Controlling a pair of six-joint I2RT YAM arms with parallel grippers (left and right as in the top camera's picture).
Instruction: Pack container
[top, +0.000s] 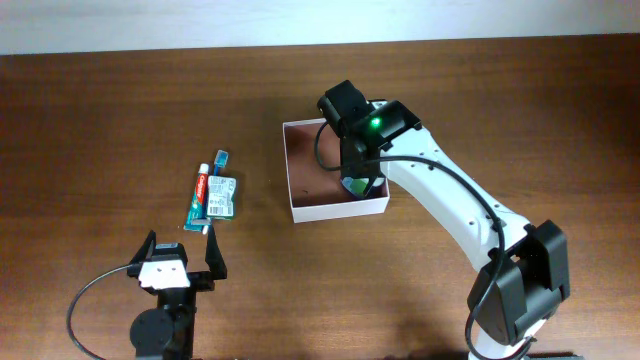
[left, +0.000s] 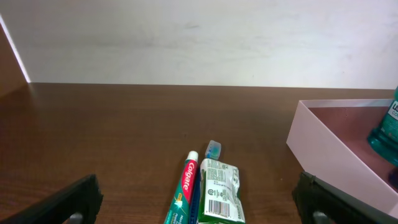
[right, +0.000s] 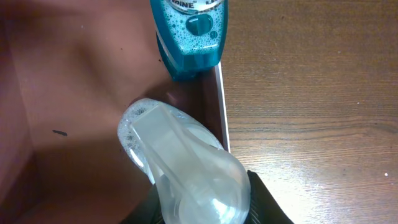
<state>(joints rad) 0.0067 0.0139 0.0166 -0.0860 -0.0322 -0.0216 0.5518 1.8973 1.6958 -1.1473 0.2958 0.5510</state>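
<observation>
The left gripper (top: 181, 252) sits wide and empty; toothpaste (top: 201, 198) lies beyond on the surface (top: 100, 120). Farther, the right gripper (top: 353, 180) hangs over the container (top: 340, 211) by a teal bottle (right: 189, 31) — grip hidden, cannot tell — a nudge could tip it over the wall.

White right arm (top: 447, 206), black joints (top: 520, 275), green light (top: 375, 124)

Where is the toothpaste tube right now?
In the overhead view, the toothpaste tube lies on the table left of the container, beside a green packet, ahead of the left claw.
</observation>
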